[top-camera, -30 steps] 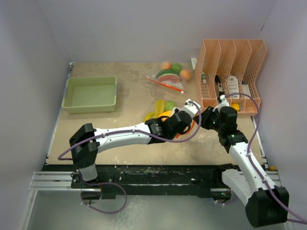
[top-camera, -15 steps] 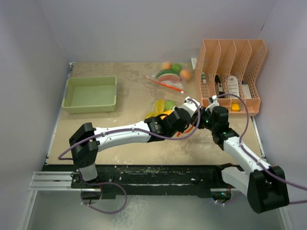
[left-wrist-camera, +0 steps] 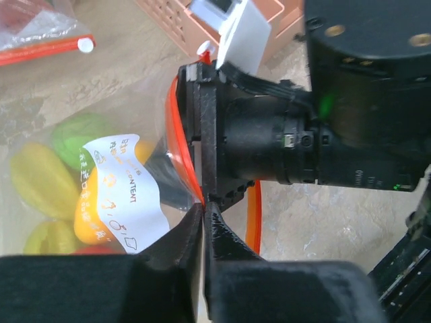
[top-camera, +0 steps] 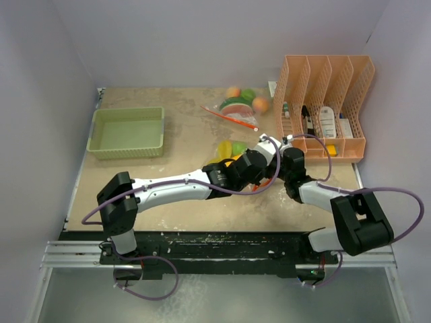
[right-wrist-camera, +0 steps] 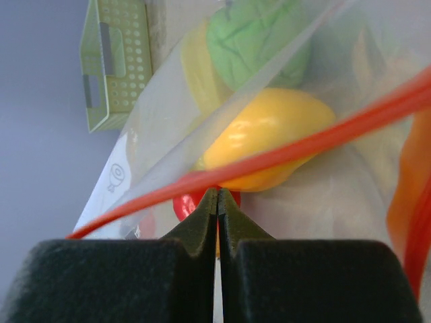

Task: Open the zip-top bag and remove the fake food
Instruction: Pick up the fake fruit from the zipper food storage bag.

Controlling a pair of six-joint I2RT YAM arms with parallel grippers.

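Overhead, you couldn't see either hand's fingertips; left arm (top-camera: pixel 175 188) hid most of zip-top bag (top-camera: pixel 227 149). Organizer (top-camera: pixel 326 101) contents were too small to tell. Right wrist: red fake food (right-wrist-camera: pixel 183 204) sat mostly behind right hand (right-wrist-camera: pixel 217 196), orange zip strip (right-wrist-camera: pixel 303 144) blurred. Left wrist: left hand (left-wrist-camera: pixel 204 210) hid bag's lower edge.

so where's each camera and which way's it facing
top external: above and behind, looking down at the table; left arm and right arm show.
left wrist: left hand at bottom, facing the right hand across the zip-top bag.
right wrist: right hand at bottom, facing fake food and the green tray.
shared: both wrists see the orange zip.
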